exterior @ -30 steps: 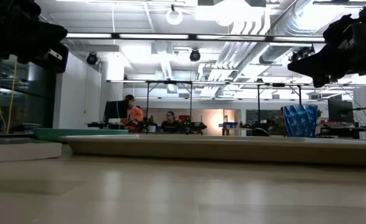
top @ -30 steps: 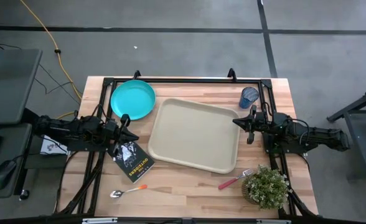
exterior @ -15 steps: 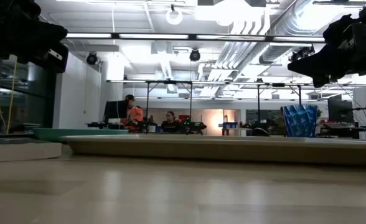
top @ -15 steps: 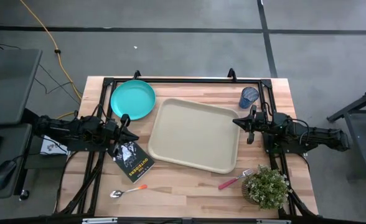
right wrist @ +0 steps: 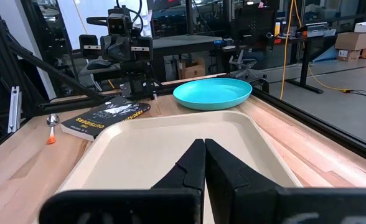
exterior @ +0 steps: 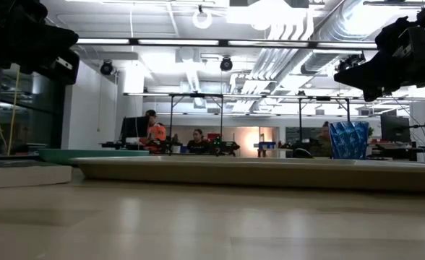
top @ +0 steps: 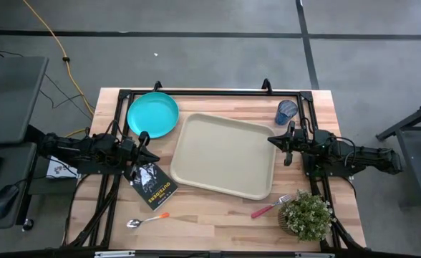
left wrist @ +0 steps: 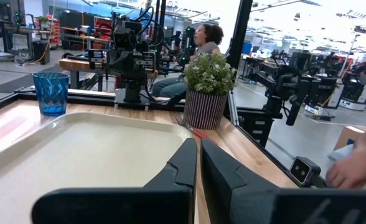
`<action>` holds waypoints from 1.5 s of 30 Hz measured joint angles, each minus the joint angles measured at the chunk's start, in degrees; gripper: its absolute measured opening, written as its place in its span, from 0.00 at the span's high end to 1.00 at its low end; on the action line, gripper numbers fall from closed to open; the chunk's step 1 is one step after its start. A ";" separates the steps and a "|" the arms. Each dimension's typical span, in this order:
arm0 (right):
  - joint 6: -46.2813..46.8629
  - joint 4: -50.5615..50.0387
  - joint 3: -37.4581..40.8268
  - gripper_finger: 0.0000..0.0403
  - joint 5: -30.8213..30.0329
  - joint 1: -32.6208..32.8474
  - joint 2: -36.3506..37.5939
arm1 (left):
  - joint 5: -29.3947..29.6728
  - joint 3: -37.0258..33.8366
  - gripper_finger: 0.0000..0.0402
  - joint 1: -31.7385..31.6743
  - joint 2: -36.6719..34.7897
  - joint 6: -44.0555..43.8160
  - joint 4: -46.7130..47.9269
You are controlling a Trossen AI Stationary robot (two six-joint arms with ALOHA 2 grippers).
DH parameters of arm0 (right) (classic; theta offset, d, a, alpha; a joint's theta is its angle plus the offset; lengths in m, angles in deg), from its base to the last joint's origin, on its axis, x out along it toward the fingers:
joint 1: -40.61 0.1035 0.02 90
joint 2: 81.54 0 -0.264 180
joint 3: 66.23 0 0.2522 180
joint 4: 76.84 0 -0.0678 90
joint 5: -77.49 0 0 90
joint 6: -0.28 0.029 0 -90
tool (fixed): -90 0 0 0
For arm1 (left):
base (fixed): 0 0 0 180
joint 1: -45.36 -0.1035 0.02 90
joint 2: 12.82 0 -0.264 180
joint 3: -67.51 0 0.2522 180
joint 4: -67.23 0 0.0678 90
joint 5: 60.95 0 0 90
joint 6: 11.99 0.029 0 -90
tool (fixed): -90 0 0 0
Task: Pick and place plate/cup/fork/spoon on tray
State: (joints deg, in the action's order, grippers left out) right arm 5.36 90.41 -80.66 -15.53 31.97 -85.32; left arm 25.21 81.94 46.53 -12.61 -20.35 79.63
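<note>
One tray [top: 225, 156], one plate [top: 153, 114], one cup [top: 286, 112], one fork [top: 270, 208] and one spoon [top: 147, 219] show in the high view, along with one dark book [top: 154, 185] and one potted plant [top: 307, 214]. The tray lies at the frame's centre with nothing on it; the plate sits just off its upper-left corner, the cup near its upper-right corner, the fork below its lower-right corner beside the plant, and the spoon lower left, below the book. Two arms flank the tray: the left gripper [top: 145, 147] at its left edge above the book, the right gripper [top: 282, 147] at its right edge below the cup. In the low view the tray's rim [exterior: 256, 173] runs across the middle, the plate's thin teal edge [exterior: 89, 153] lies at the left and the cup [exterior: 348, 140] stands at the right; two seated people appear far back, though they are too small to describe further. In the left wrist view the left gripper [left wrist: 198, 168] has its two fingers pressed together, holding nothing, over the tray [left wrist: 77, 162], with the cup [left wrist: 50, 92] and the plant [left wrist: 208, 87] beyond. In the right wrist view the right gripper [right wrist: 204, 163] is likewise closed on nothing above the tray [right wrist: 145, 146], with the plate [right wrist: 212, 93], the book [right wrist: 105, 116] and the spoon [right wrist: 51, 127] past it.
</note>
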 joint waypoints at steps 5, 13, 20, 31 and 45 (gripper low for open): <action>-0.02 0.00 0.00 1.00 0.00 0.01 0.00 | 0.19 0.00 0.99 -0.01 0.04 1.09 -3.12; 0.00 0.00 0.00 1.00 0.02 0.01 0.00 | 9.89 0.28 0.97 -0.03 1.05 3.18 -14.09; -0.02 0.00 0.00 1.00 0.02 0.01 -0.01 | 17.83 7.49 0.73 -1.24 14.66 -1.30 -8.69; -0.01 0.00 0.00 1.00 0.02 0.01 0.01 | 19.54 33.18 0.43 -10.11 46.21 -9.05 30.43; -0.02 0.00 0.00 1.00 0.02 0.01 -0.01 | 16.52 35.69 0.43 -25.89 63.14 -13.98 34.85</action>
State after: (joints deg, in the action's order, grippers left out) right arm 5.34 90.41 -80.66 -15.52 31.98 -85.33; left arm 41.73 117.63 20.64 50.53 -34.33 114.47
